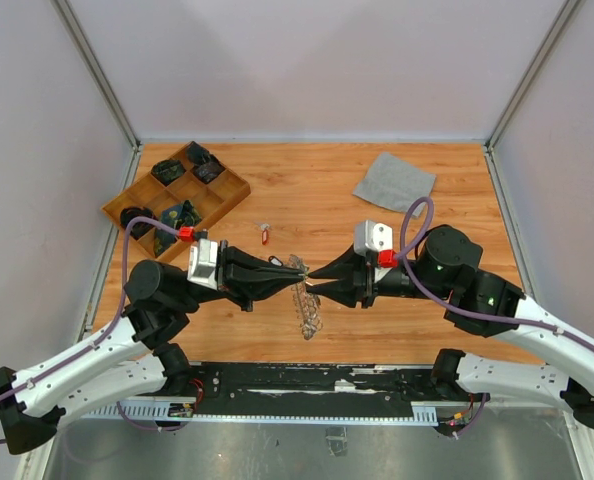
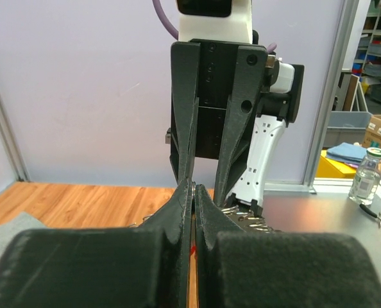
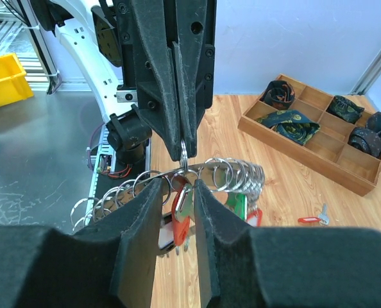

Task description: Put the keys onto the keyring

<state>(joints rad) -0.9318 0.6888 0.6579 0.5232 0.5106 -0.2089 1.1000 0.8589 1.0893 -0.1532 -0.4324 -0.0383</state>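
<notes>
Both grippers meet at the keyring.
Left gripper clamps a keyring loop; right gripper, jaws part-open, straddles a red-tagged key hanging upright just beneath. Gripped or not, I cannot tell.

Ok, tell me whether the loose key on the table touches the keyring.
Apart. The top view shows bare table between the key and the keyring; the right wrist view shows the same gap.

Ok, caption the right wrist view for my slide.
Left gripper pinches the large silver keyring, fringed with small rings; a red-tagged silver key sits between the right gripper's fingers.
</notes>
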